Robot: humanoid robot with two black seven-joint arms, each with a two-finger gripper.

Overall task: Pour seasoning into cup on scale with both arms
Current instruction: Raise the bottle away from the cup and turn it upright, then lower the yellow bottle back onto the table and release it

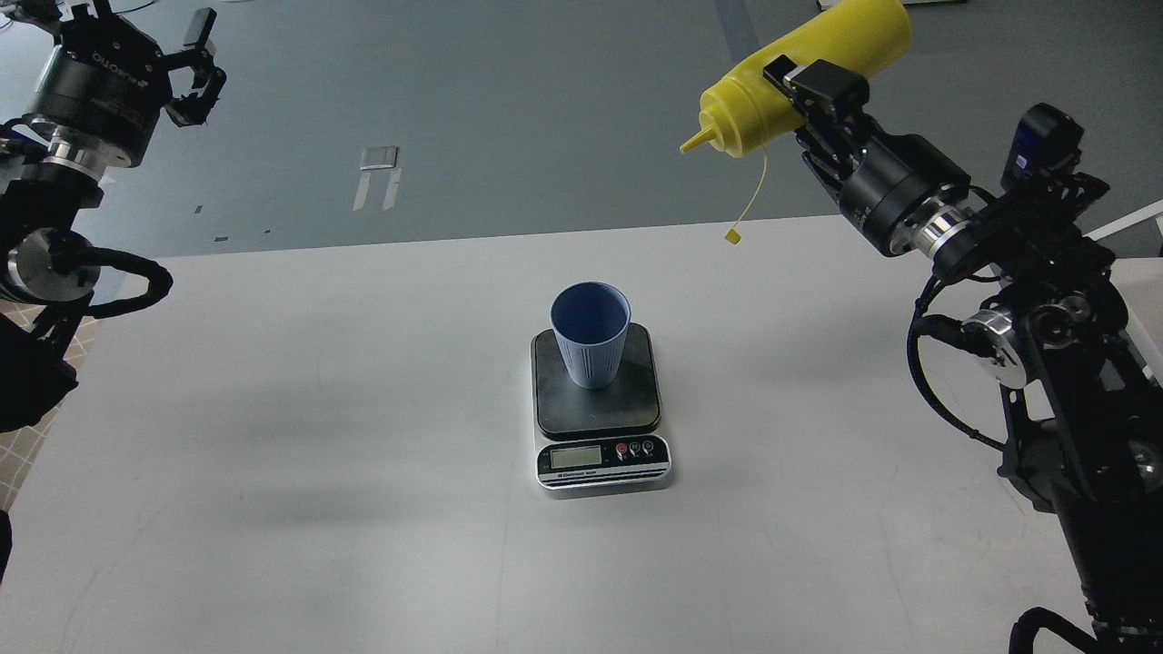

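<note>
Head view, single moment. Scale [600,413] sits near the middle of the white surface [273,472], display and buttons on its near edge, one button red. Cup [591,333] stands upright on the black platform, toward its far half, mouth open upward; inside looks empty as far as can be seen.

Right gripper [811,107] is raised above the far right part of the surface, fingers clamped around the body of the seasoning bottle [804,77]. Bottle is tilted well over, base up and to the right, nozzle pointing left and slightly down. Nozzle tip is well apart from the cup, up and to the right of it in the frame. The small cap [732,236] hangs loose on its thin yellow tether below the bottle's neck. No stream visible at the nozzle.

Left gripper [186,77] is raised at the far left, well apart from scale and cup, fingers apart and holding nothing. "ROBOTIQ" lettering shows on its body.

Beyond the surface, grey floor with a small pale marker [379,159] on it
</note>
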